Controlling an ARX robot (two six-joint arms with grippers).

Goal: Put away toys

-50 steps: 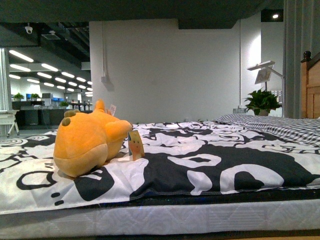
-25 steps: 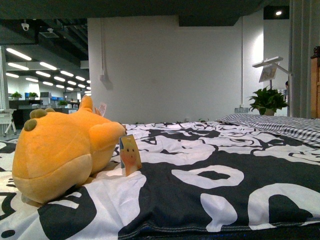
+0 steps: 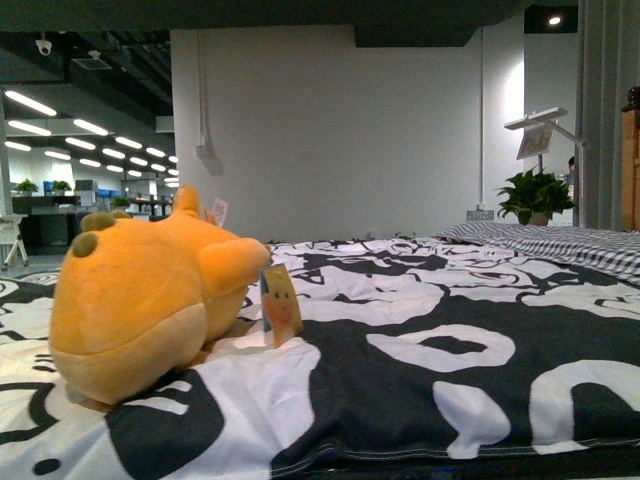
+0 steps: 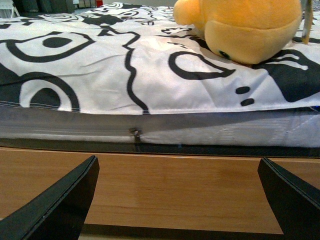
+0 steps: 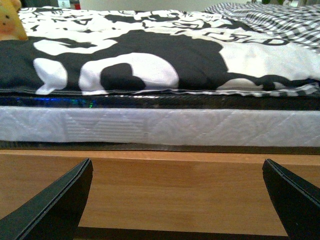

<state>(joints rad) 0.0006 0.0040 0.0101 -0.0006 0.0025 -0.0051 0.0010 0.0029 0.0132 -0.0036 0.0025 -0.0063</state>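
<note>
We see the orange plush animal [image 3: 150,300] lying on the bed [image 3: 450,400], near its front edge. It looks light and squashy, so we judge a pinch across the plump body best. Its hang tag [image 3: 281,305] shows a cartoon face, with no readable writing. The left gripper [image 4: 177,161] and right gripper [image 5: 177,162] gape wide and empty, low before the bed's rail.

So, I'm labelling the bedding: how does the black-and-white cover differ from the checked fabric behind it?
The cover has black-and-white curving shapes; the checked fabric has a fine grey check. The cover lies under the plush toy; the checked fabric sits farther back, at the right. Both are patterned cloth.
</note>
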